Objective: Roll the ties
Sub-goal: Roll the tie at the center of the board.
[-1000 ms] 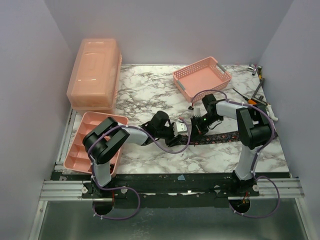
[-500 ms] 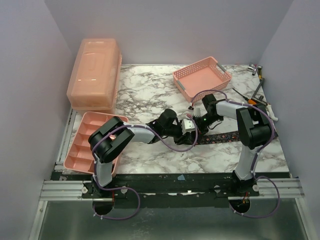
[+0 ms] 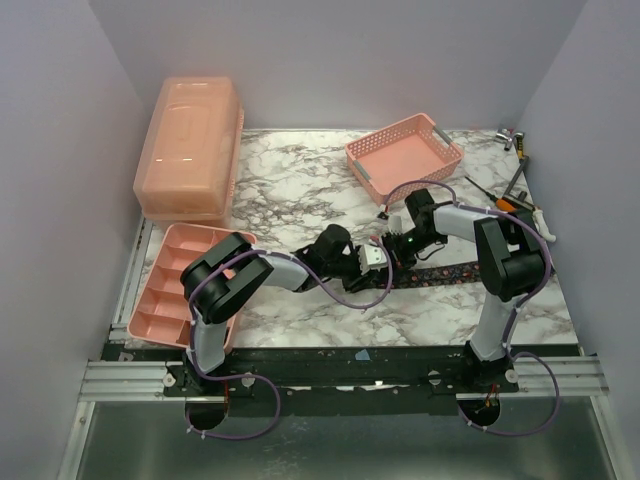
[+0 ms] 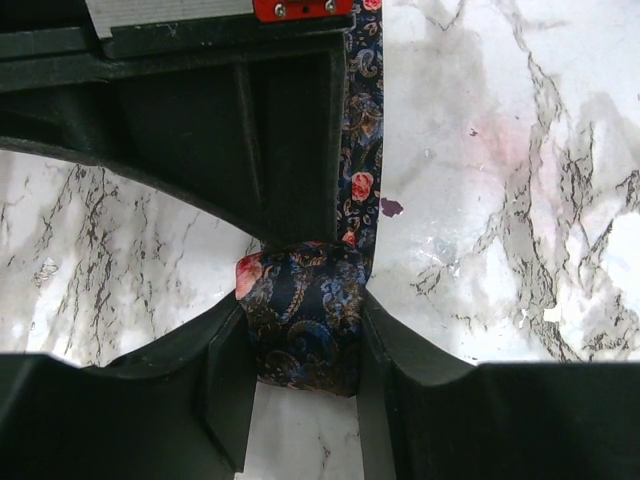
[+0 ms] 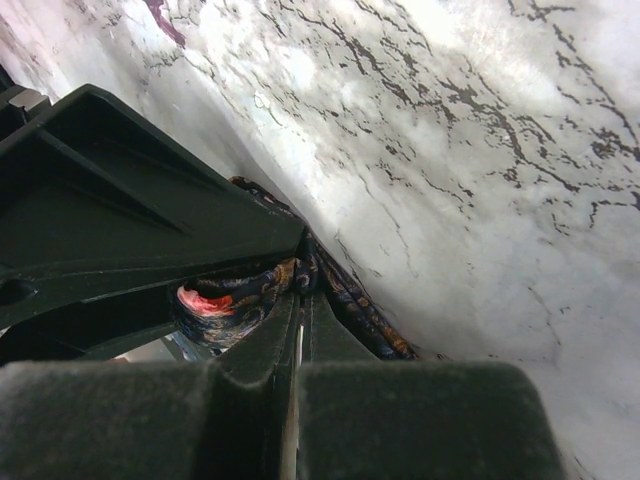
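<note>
From above, the tie lies on the bench. Its long axis runs rightward from the left claw and right claw, which meet at its rolled end.

Left wrist: the left claw, partly closed, grips the dark flowered roll, and the strip leads straight ahead.

Right wrist: the right claw is fully closed, tips against fabric.

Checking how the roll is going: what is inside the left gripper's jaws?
The rolled end of the tie sits between the fingers of the left gripper, its loose strip running off over the marble table. The fingers cover the coil's sides; its turns cannot be counted.
</note>
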